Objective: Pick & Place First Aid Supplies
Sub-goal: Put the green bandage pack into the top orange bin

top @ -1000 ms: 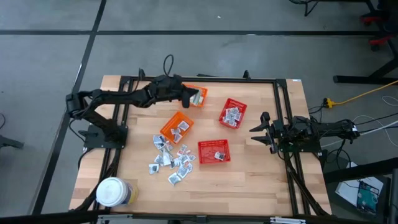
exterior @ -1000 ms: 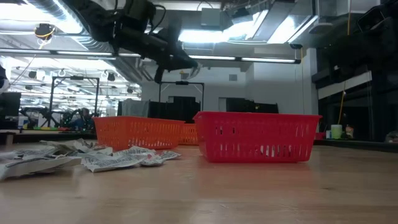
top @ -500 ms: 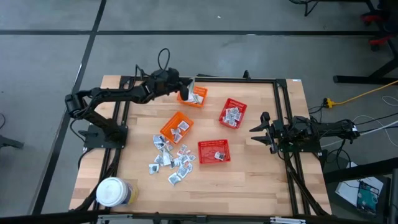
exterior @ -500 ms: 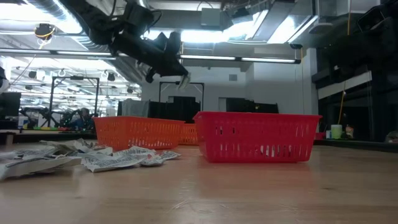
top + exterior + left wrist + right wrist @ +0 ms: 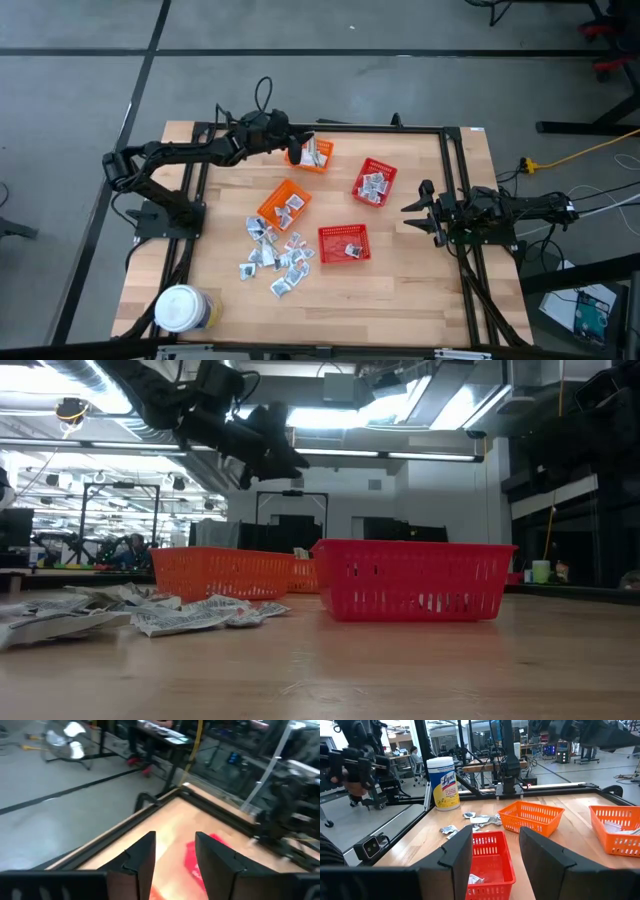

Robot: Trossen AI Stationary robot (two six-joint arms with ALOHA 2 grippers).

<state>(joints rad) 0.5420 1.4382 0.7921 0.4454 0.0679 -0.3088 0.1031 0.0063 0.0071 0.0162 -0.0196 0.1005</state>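
Note:
Several first aid supplies, small silvery sachets, lie in a loose pile (image 5: 272, 255) on the wooden table left of centre, and others lie in the mesh baskets. My left gripper (image 5: 295, 142) hangs open above the near-left rim of the far orange basket (image 5: 322, 165); its wrist view shows nothing between its fingers (image 5: 142, 857). A sachet (image 5: 317, 151) lies in that basket, and one end pokes over its rim in the low view (image 5: 300, 552). My right gripper (image 5: 413, 208) waits open at the table's right edge, holding nothing (image 5: 495, 855).
A second orange basket (image 5: 285, 203) sits mid-table, with a red basket (image 5: 374, 182) to its right and another red basket (image 5: 343, 243) nearer. A large white-lidded jar (image 5: 182, 308) stands at the near left corner. A black frame rail (image 5: 400, 128) runs along the far edge.
My left gripper has swung a little toward the table's far left, rolled its wrist and opened. The sachet that it held above the far orange basket has dropped into that basket.

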